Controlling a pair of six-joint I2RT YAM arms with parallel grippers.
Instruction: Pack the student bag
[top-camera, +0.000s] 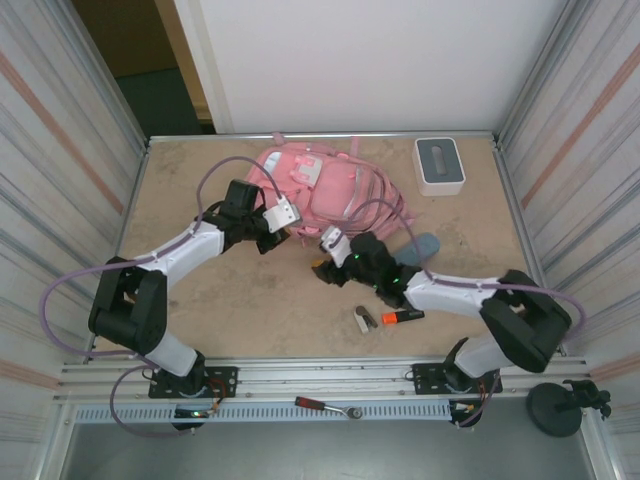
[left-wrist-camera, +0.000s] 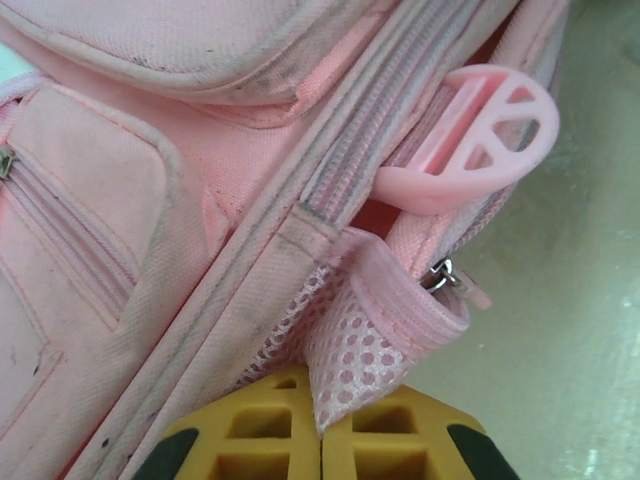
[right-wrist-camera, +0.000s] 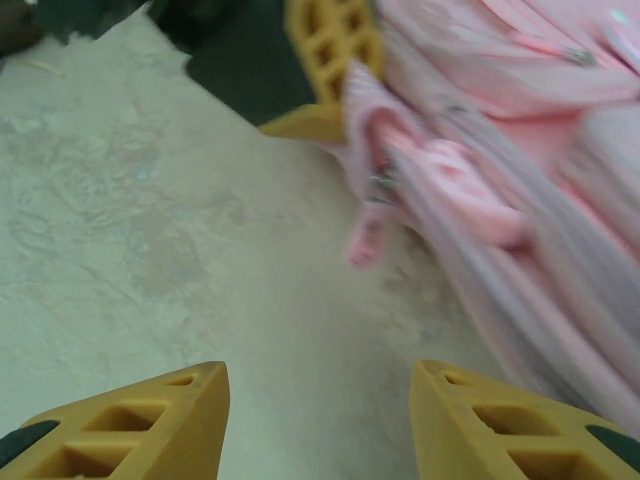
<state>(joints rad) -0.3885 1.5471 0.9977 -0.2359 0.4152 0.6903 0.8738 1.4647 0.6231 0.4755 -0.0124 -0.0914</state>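
Beige desk holds the student bag near its far edge, left end effector clenched on its mesh pocket, right end effector released just beside the bag's near side.

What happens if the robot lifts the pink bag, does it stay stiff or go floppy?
Probably floppy: the pink bag is soft cloth, lying slumped and creased. Its mesh pocket bunches where the left tool pinches it, so it would likely stretch and sag. Rolling seems unlikely.
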